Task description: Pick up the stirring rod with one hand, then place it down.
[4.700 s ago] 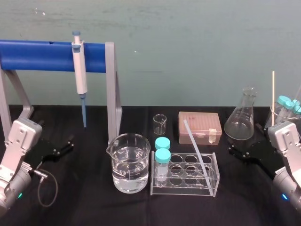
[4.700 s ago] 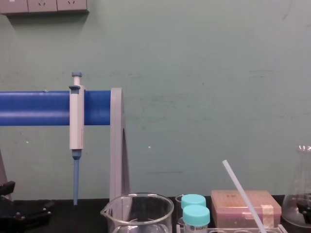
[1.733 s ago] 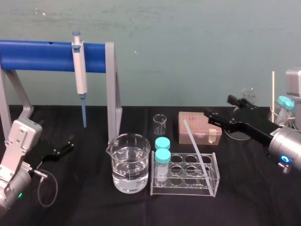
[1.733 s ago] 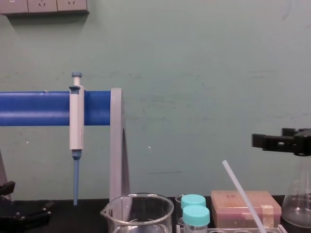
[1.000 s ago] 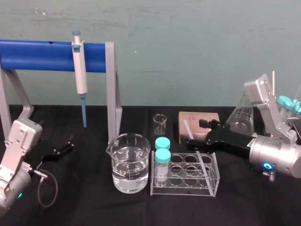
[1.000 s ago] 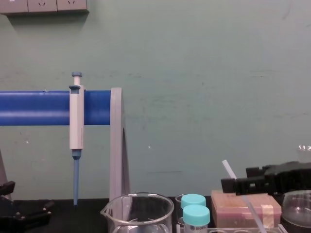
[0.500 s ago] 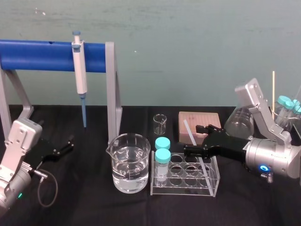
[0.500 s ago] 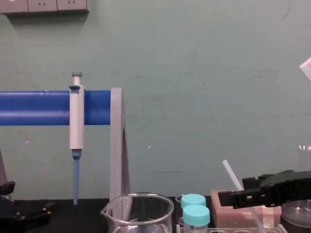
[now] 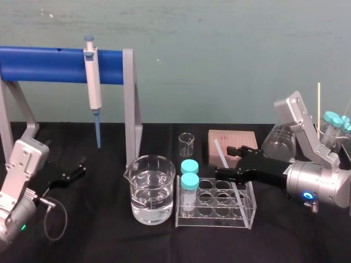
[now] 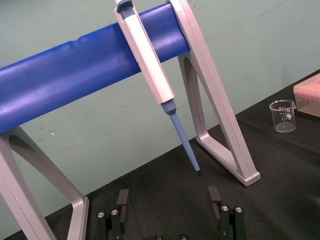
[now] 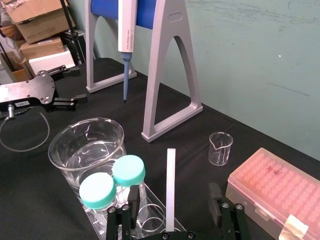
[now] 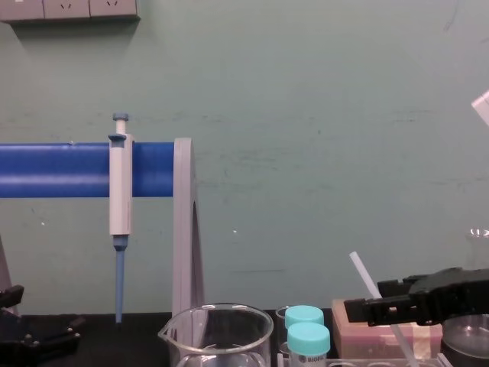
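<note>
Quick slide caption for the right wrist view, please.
Right hand, open, straddles the stirring rod leaning in the tube rack; not yet gripped.

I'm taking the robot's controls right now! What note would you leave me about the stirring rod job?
Right end effector: open, fingers either side of the stirring rod, not gripping.
Left end effector: open, parked low at the left of the table.
Rod: leaning in the clear tube rack.
Done: reach only.
Left: close, lift the rod, set it down.
</note>
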